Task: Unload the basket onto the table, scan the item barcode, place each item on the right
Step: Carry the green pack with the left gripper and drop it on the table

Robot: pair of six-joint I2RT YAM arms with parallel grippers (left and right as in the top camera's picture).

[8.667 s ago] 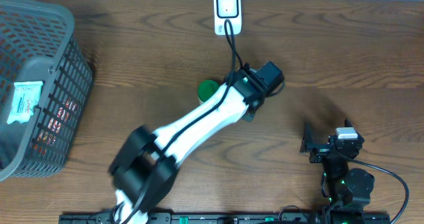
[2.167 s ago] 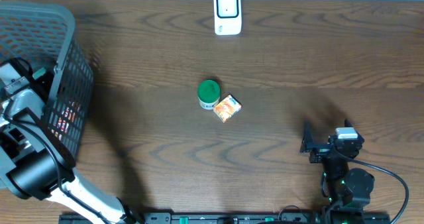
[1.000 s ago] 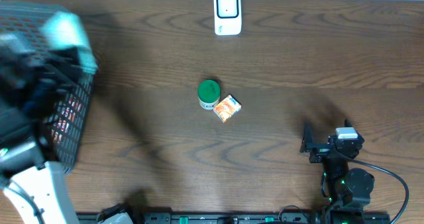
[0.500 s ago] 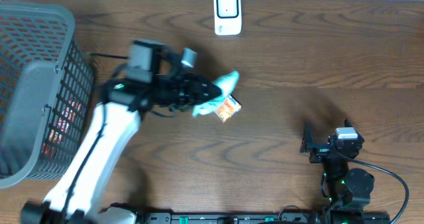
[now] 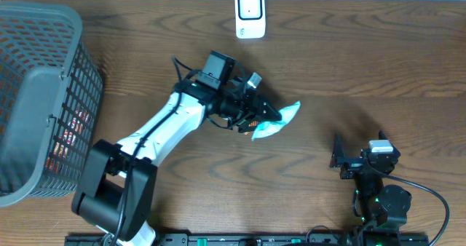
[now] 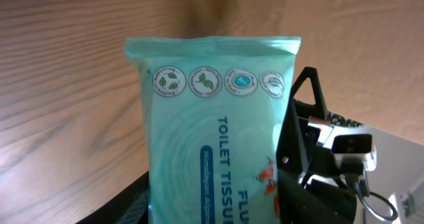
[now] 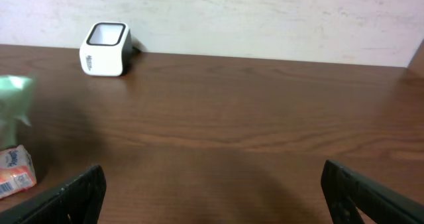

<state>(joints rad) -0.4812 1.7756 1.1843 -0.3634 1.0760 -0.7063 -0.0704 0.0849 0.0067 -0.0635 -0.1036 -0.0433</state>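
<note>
The item is a teal pack of toilet tissue wipes (image 5: 277, 120) (image 6: 212, 118), held above the middle of the table. My left gripper (image 5: 256, 116) (image 6: 218, 212) is half open around its lower part, and the printed front fills the left wrist view. No barcode shows on that face. The white scanner (image 5: 249, 13) (image 7: 105, 49) stands at the table's far edge, well apart from the pack. My right gripper (image 5: 346, 159) (image 7: 212, 194) rests at the front right, open, with nothing between its fingers.
A grey mesh basket (image 5: 69, 78) with more packets inside stands at the left edge. A small orange packet (image 7: 14, 171) lies on the table under the held pack. The right arm's base (image 5: 382, 202) sits at the front right.
The left arm has swung from the basket across to the table's middle, carrying the teal pack further right over the last half second. The right arm has not moved.
</note>
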